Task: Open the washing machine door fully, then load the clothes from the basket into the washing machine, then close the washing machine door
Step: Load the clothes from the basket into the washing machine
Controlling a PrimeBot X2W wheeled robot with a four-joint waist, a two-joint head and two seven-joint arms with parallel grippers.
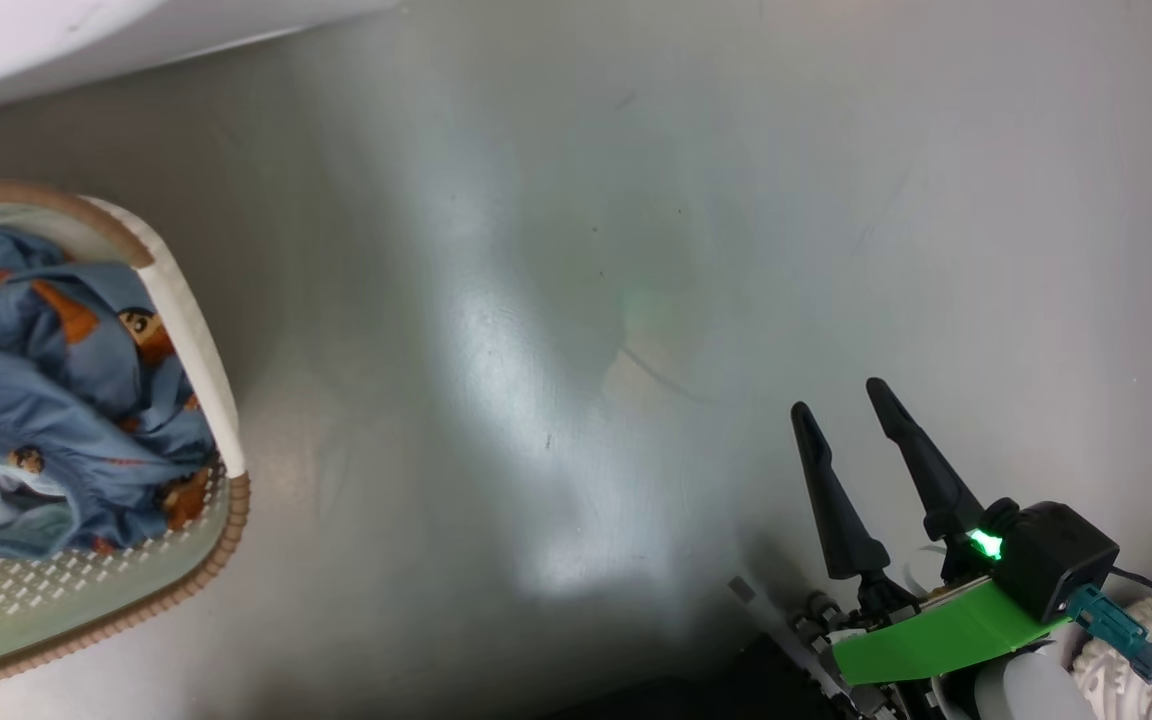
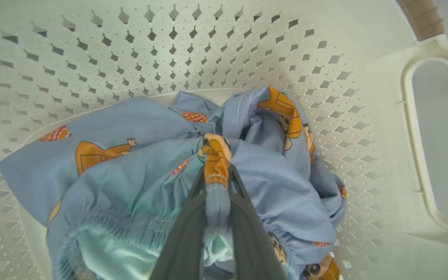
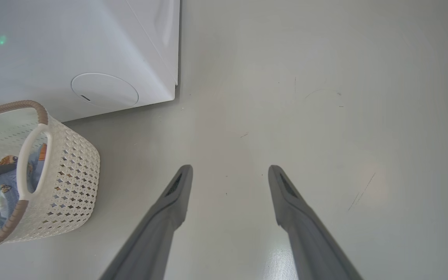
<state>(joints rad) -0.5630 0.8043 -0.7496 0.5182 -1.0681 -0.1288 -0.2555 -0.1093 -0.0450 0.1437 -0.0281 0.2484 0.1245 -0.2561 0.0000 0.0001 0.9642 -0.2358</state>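
Now: left gripper (image 2: 218,173) clenched on the clothes (image 2: 138,171) inside the basket (image 2: 169,50)

In the left wrist view, the two dark fingers are seen drawn together on a raised fold of light blue fabric. An orange-brown printed figure sits right at the fingertips. The rest of the clothes is heaped on the basket bottom, with a pale mint elastic-edged piece at the lower left of that view. The perforated cream wall and one handle opening (image 2: 441,140) are noted around the heap.

In the head view, the basket is recorded at the left edge, standing on the grey floor (image 1: 576,300). The right gripper (image 1: 837,396) is held well apart from it at the lower right, released, its fingers spread wide above the floor.

In the right wrist view, the basket is seen just beside the lower corner of the white washing machine (image 3: 53,46), where a round cover (image 3: 104,89) is set.
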